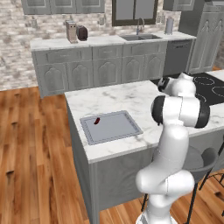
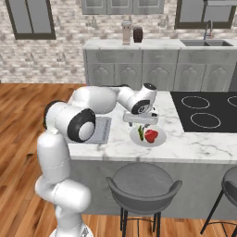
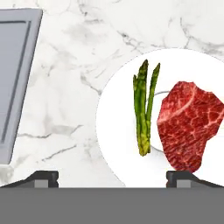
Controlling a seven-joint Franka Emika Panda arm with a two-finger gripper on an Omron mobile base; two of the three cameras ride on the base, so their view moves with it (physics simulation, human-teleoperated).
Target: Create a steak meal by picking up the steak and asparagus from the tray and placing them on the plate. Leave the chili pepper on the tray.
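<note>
The round white plate [image 3: 114, 131] on the marble counter carries the bright red steak [image 3: 190, 127] and, to its left, the green asparagus [image 3: 143, 113]. From the right base view the plate [image 2: 159, 141] sits by the counter's front edge, with steak [image 2: 151, 135] and asparagus [image 2: 140, 133] on it. My gripper [image 3: 111, 177] hovers just above the plate [image 2: 141, 124], open, its fingertips [image 3: 43, 177] wide apart and holding nothing. The grey tray [image 1: 127, 131] lies to the left, and the small dark red chili pepper [image 1: 97, 120] rests on its far left part.
A black cooktop [image 2: 203, 111] is set into the counter right of the plate. A grey stool [image 2: 143, 185] stands under the counter's front edge. The tray's corner [image 3: 13, 78] shows at the left of the hand view.
</note>
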